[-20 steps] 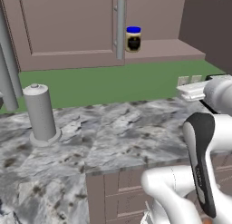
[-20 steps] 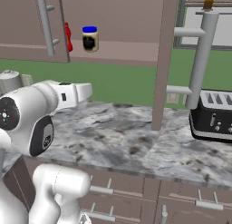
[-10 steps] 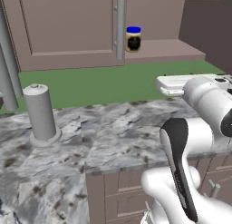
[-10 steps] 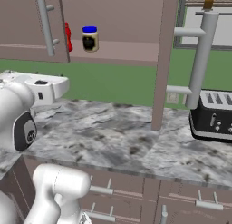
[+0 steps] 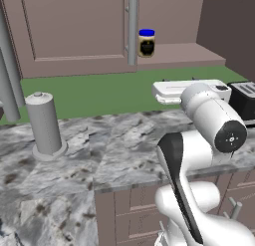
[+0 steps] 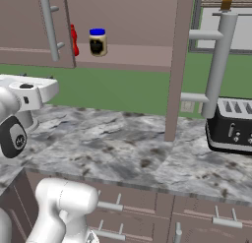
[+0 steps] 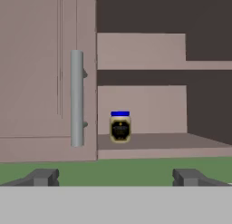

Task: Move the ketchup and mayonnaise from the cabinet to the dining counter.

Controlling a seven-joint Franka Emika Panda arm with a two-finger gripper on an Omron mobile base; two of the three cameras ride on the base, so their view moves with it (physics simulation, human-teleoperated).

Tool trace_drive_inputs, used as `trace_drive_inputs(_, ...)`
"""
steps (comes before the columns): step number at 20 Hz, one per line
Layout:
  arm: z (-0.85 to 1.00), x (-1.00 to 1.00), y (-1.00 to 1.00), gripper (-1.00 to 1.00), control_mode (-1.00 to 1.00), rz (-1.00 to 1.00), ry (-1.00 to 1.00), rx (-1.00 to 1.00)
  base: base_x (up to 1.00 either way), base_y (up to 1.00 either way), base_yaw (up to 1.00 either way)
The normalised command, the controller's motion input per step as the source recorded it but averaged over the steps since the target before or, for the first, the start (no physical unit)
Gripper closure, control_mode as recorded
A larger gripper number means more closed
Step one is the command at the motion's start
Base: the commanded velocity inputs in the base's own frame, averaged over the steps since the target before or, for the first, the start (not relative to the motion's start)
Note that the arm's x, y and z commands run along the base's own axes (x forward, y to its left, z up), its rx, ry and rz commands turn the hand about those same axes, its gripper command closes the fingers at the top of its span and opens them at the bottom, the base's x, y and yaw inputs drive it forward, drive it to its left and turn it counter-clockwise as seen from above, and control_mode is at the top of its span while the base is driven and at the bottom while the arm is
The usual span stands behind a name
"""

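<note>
Above a marbled worktop (image 6: 147, 153) and green wall, mayonnaise (image 7: 120, 126) on cabinet (image 7: 149, 141) shelf, gripper (image 7: 115, 177) spread wide, empty

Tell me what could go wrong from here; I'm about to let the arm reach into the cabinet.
1. The mayonnaise stands close beside the closed door's bar handle, so the open pincer could clip the handle going in.
2. The ketchup sits mostly hidden behind that door edge, so grasping it may be awkward.
3. The other door stands open over the worktop and could catch the arm.

Kitchen: toaster (image 6: 231, 125), marbled worktop (image 6: 133, 153), cabinet (image 5: 74, 31)
</note>
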Motion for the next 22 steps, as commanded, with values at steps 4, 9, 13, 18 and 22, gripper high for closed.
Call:
trace_drive_inputs(4, 0.08, 0.17, 0.33, -1.00, -1.00, 0.02, -0.05, 0.00, 0.00, 0.00, 0.00)
trace_drive_inputs(9, 0.20, 0.31, 0.30, -1.00, -1.00, 0.03, -0.01, 0.00, 0.00, 0.00, 0.00)
trace_drive_inputs(13, 0.06, 0.50, 0.31, -1.00, -1.00, 0.02, 0.00, 0.00, 0.00, 0.00, 0.00)
trace_drive_inputs(18, 0.00, 0.66, 0.36, -1.00, -1.00, 0.00, 0.00, 0.00, 0.00, 0.00, 0.00)
trace_drive_inputs(22, 0.00, 0.70, 0.06, -1.00, -1.00, 0.00, 0.00, 0.00, 0.00, 0.00, 0.00)
